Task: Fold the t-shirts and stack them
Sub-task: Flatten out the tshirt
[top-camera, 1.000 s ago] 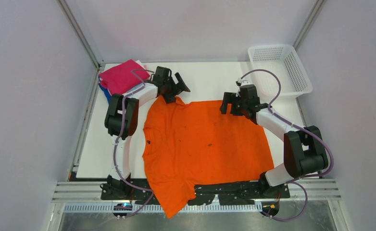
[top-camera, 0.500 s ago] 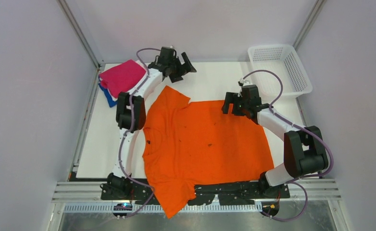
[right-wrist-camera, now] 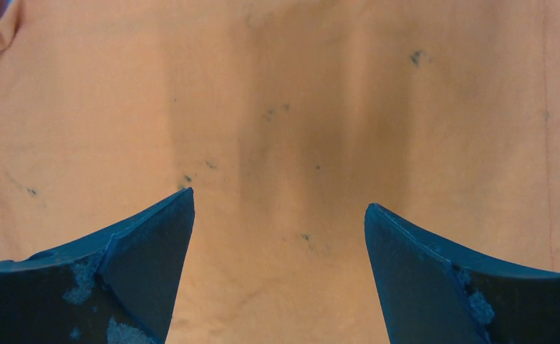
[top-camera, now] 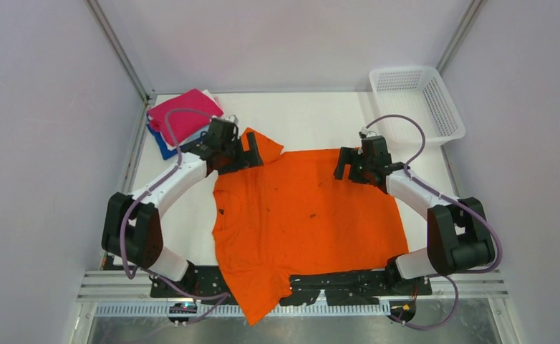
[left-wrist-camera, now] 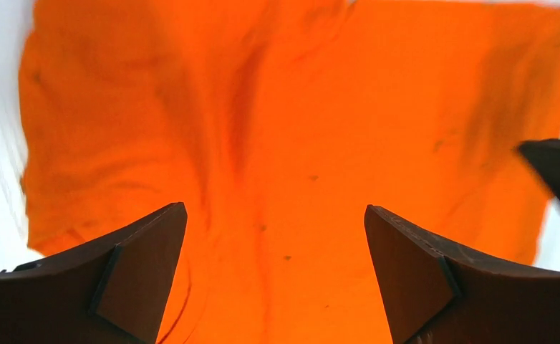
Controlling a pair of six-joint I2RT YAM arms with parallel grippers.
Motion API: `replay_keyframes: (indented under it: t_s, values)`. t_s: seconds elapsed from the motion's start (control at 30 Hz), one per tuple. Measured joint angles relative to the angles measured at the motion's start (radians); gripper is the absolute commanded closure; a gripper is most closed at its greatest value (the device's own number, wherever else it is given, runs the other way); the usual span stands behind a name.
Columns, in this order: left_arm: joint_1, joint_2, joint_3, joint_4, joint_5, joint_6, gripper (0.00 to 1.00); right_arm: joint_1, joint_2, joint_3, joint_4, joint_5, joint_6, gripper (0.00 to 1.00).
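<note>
The bright orange t-shirt (top-camera: 306, 215) lies spread flat on the white table, one sleeve hanging over the near edge. My left gripper (top-camera: 247, 152) is open and empty, above the shirt's far left sleeve and shoulder. In the left wrist view its gripper (left-wrist-camera: 273, 208) has orange cloth (left-wrist-camera: 298, 107) between the spread fingers. My right gripper (top-camera: 345, 166) is open and empty over the shirt's far right edge. In the right wrist view the gripper (right-wrist-camera: 280, 201) hovers over speckled cloth (right-wrist-camera: 298, 86). A folded stack, with the magenta shirt (top-camera: 184, 115) on top of white and blue ones, sits at the back left.
A white mesh basket (top-camera: 445, 107) stands at the back right corner. Grey walls and metal frame posts close in the table. The right gripper's dark finger (left-wrist-camera: 558, 172) shows at the right edge of the left wrist view.
My left arm has swung back from the table's far edge and risen over the orange shirt's far sleeve, its elbow now out to the left. The right gripper has shifted slightly.
</note>
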Motion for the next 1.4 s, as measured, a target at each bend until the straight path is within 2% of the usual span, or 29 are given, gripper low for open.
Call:
replay_keyframes:
  t_s: [0.17, 0.43, 0.73, 1.2, 1.3, 1.4]
  values:
    - [-0.003, 0.056, -0.135, -0.004, -0.005, -0.006, 0.0, 0.0, -0.032, -0.039, -0.01, 0.017, 0.019, 0.05]
    - [0.011, 0.237, -0.075, -0.006, -0.042, -0.024, 0.0, -0.005, -0.014, -0.055, -0.027, 0.053, 0.028, 0.05]
    - [0.084, 0.427, 0.175, -0.117, -0.07, -0.026, 0.0, -0.017, 0.124, 0.019, -0.018, 0.046, 0.042, 0.05]
    - [0.138, 0.692, 0.616, -0.344, -0.121, 0.026, 0.0, -0.063, 0.343, 0.263, -0.017, -0.018, 0.044, 0.05]
    - [0.144, 0.76, 0.746, -0.388, -0.124, 0.035, 0.0, -0.066, 0.37, 0.299, -0.024, -0.021, 0.044, 0.05]
    - [0.146, 0.797, 0.81, -0.403, -0.124, 0.041, 0.0, -0.068, 0.382, 0.316, -0.032, -0.021, 0.045, 0.05]
